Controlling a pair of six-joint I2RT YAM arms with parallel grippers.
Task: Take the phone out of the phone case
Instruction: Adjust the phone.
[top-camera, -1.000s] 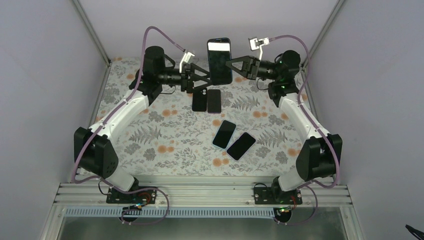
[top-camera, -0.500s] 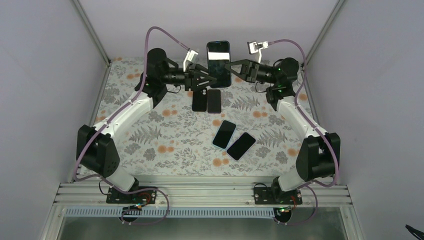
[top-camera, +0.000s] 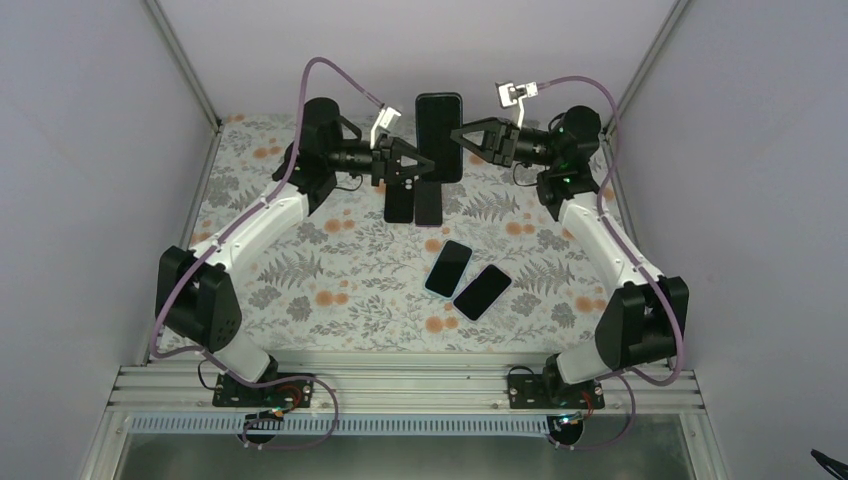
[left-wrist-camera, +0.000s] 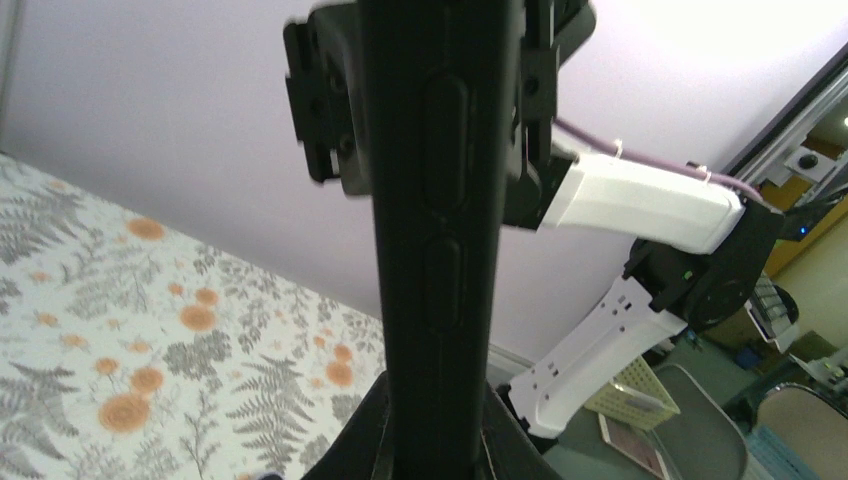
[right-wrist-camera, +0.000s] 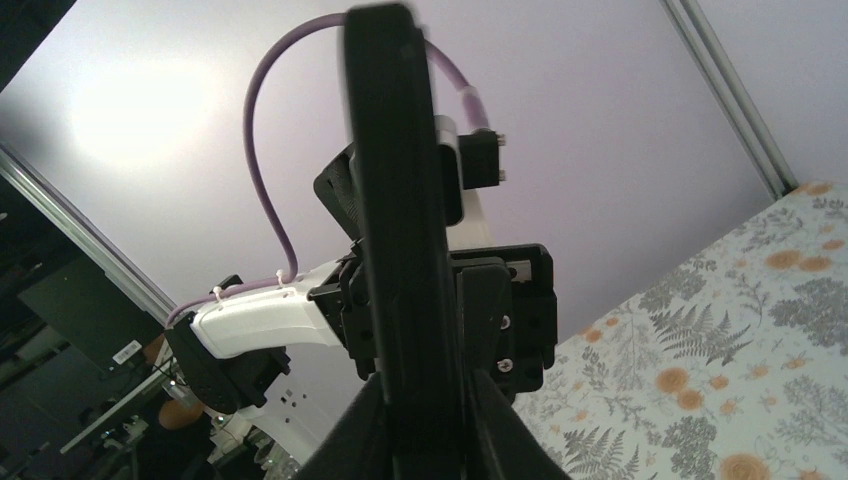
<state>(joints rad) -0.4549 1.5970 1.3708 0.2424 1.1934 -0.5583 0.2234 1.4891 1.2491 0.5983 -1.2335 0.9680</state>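
Left pincer: clamped on the left long edge of the phone, at its lower half.
Right pincer: opening around the right long edge, higher up.
Phone: held upright in the air between both pincers, upper centre of the overhead frame, dark face to the camera, above the desk.
Left wrist view: phone edge-on, two side buttons showing; fingers grip it at the bottom of the frame.
Right wrist view: same phone edge-on, between the opening fingers at bottom centre.
Desk, floral cover: upper pair of dark slabs, side by side just below the held phone; centre pair of dark slabs, side by side, tilted. Phones or cases, cannot tell.
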